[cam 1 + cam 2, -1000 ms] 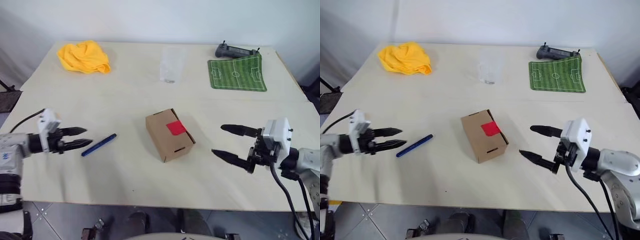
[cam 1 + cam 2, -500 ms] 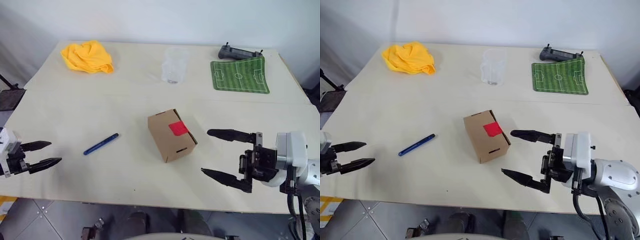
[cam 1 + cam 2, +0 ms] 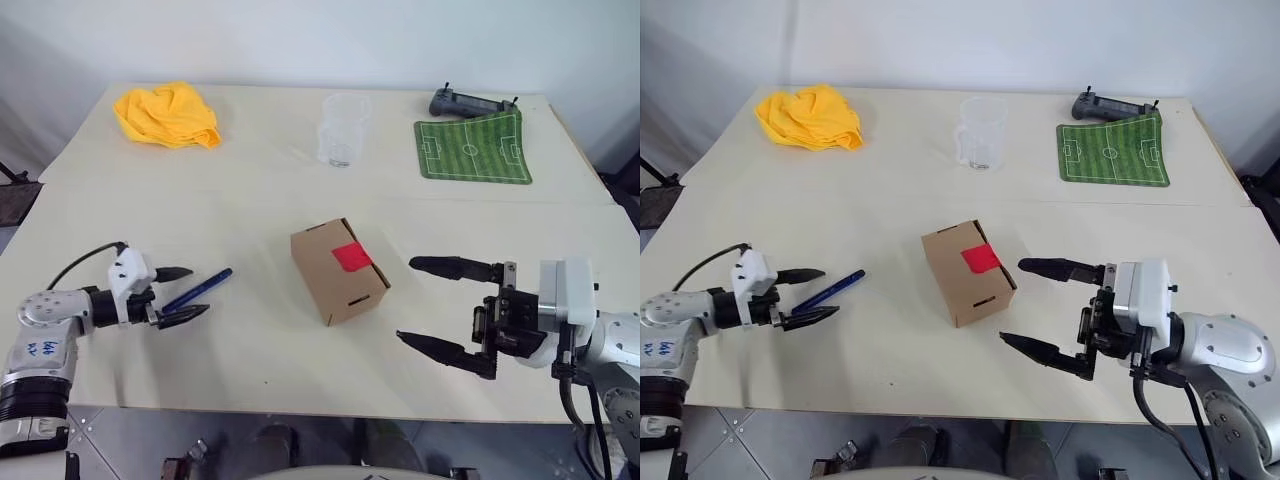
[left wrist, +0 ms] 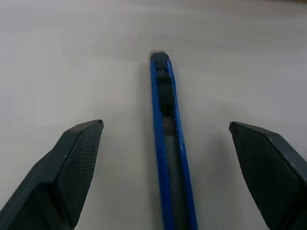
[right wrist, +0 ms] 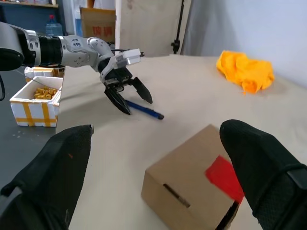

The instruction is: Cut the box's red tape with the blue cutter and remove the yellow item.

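Left hand open, fingers straddling the blue cutter on the counter. Right hand open, empty, beside the box with red tape mid-counter.

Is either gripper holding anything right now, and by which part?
Nothing is held. The left gripper, open, straddles the near end of the slim blue cutter without touching it. The right gripper hangs open beside the brown cardboard box.
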